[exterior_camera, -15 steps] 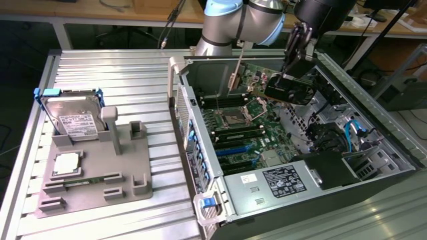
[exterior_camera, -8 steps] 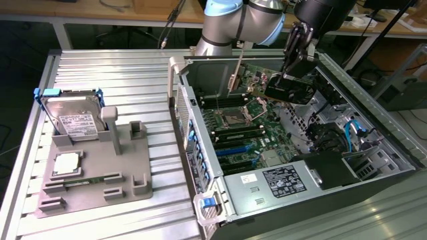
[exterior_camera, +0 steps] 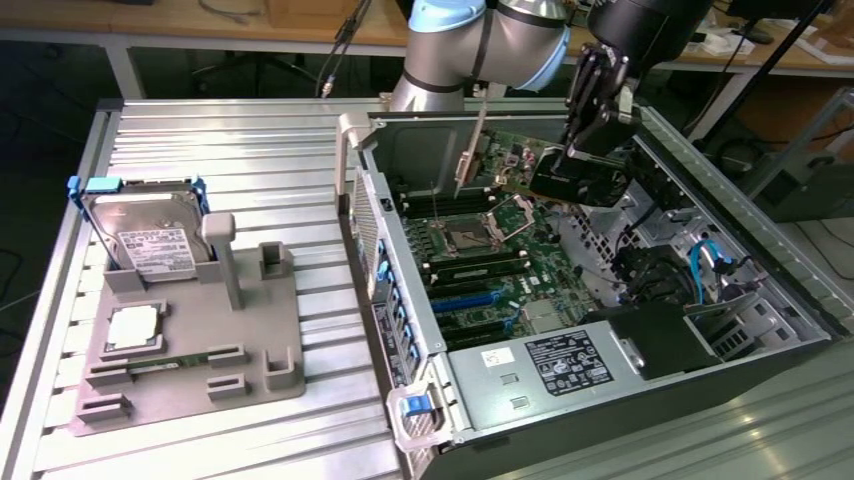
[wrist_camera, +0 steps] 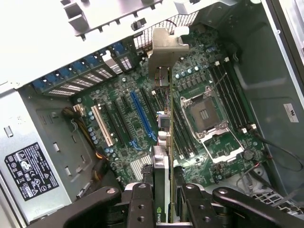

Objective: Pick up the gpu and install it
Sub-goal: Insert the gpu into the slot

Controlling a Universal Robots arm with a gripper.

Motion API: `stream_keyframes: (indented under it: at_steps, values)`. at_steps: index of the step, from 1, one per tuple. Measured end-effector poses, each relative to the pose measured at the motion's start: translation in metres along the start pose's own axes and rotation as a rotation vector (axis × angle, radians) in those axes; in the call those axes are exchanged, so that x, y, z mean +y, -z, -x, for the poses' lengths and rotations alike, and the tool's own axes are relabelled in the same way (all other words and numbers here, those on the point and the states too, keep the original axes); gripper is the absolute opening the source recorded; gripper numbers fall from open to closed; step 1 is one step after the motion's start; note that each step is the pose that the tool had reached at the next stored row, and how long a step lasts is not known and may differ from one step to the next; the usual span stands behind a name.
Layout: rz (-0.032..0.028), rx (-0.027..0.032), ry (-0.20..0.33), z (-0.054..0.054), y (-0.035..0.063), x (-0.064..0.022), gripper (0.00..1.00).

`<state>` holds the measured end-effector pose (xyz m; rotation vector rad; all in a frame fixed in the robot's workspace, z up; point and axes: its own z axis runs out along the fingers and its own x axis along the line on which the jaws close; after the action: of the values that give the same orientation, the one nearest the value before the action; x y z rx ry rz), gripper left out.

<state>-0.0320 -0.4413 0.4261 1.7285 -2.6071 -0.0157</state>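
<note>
Though not yet seated, held upright and edge-on above motherboard [wrist_camera: 190, 90], clenched in gripper [wrist_camera: 164, 197]: gpu [wrist_camera: 163, 161]. Oriented edge-down, apparently to meet expansion slots [wrist_camera: 142, 116] on motherboard; silver bracket [wrist_camera: 166, 47] turned toward case rear wall [wrist_camera: 95, 28] beyond motherboard.

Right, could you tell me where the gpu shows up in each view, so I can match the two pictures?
Exterior view: the gpu hangs over the open case, in the upper middle of the picture, held by the gripper.
Wrist view: the gpu is seen edge-on, clamped in the gripper, with its silver bracket at the far end.
Shared landmark: the CPU socket.
</note>
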Motion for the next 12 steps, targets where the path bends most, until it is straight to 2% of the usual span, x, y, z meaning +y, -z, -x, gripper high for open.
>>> stream_keyframes:
  at_steps: [12]
  values:
    - [-0.0008, 0.0020, 0.079, 0.0000, 0.0000, 0.0000, 0.27]
